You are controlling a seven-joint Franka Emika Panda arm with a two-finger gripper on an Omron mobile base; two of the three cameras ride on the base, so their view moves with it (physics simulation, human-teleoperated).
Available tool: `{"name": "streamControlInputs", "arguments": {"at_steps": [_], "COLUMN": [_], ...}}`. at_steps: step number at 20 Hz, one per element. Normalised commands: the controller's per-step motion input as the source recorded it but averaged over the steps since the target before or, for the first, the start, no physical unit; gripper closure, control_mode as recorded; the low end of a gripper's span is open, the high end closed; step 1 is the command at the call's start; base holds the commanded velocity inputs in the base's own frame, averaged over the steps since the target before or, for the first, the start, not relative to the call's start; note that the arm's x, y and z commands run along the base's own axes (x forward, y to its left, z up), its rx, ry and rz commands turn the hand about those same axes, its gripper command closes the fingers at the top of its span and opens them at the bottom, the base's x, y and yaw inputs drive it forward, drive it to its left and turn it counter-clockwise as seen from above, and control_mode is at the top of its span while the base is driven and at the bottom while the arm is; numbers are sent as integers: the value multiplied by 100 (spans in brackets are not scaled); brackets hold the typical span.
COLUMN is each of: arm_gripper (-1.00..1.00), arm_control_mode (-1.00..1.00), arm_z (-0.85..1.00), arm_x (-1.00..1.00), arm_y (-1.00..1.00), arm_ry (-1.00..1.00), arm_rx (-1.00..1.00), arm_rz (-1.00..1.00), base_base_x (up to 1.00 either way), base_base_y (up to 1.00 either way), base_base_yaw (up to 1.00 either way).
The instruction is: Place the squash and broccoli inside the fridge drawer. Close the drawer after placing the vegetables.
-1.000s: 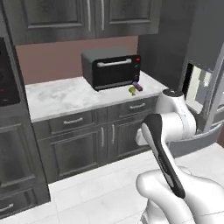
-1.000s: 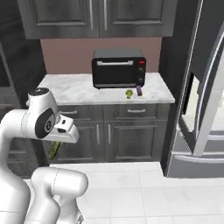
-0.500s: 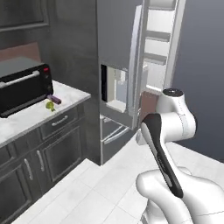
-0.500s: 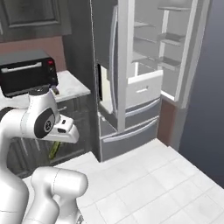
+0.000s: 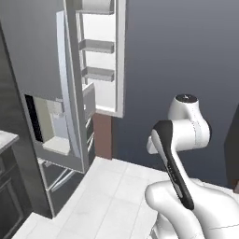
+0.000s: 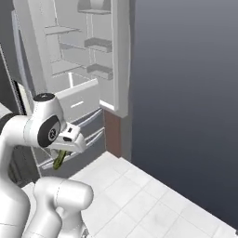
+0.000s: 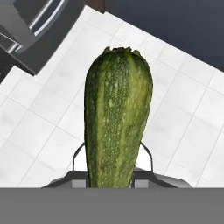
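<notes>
Fridge (image 6: 69, 51): tall grey unit, upper doors standing open; seen from both base views. Interior white, with flat shelves and door bins stacked along the inner wall.
Left fridge door (image 5: 65, 88): swung outward toward the camera in the left base view; grey outer face, with a recessed dispenser panel low on it.
Floor (image 5: 116, 196): white square tiles, running up to the fridge foot and to a dark grey wall on the right.
Arm (image 5: 179, 154): white with dark joints, folded close over the base, elbow high; stands on the tiles in front of the fridge and apart from it.
Fridge drawer (image 6: 80, 100): wide shallow white box, pulled out from the fridge body below the shelves in the right base view; its front face is tilted toward the camera. Contents cannot be told from here.
Lower freezer front (image 7: 30, 30): grey, with bar handles; shows at the upper left corner of the hand view.
Squash (image 7: 117, 118): dark olive-green, speckled, long; sticks straight out from the hand over the tiles, stem end far from the camera. In the right base view it hangs just below the wrist, well short of the drawer.
Gripper (image 7: 113, 173): fingers clamped on the near end of the squash, one on each side; squash held clear of the floor.
</notes>
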Motion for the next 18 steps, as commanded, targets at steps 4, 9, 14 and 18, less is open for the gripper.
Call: {"name": "streamControlInputs", "arguments": {"at_steps": [4, 9, 14, 18], "arm_gripper": [100, 100, 100, 100], "arm_control_mode": [100, 100, 100, 100], "arm_z": [0, 0, 0, 0], "arm_x": [0, 0, 0, 0], "arm_y": [0, 0, 0, 0], "arm_ry": [0, 0, 0, 0], "arm_rx": [0, 0, 0, 0], "arm_rz": [0, 0, 0, 0], "base_base_x": [90, 71, 22, 26], "base_base_y": [-43, -28, -29, -36], "base_base_yaw": [6, 35, 48, 53]}}
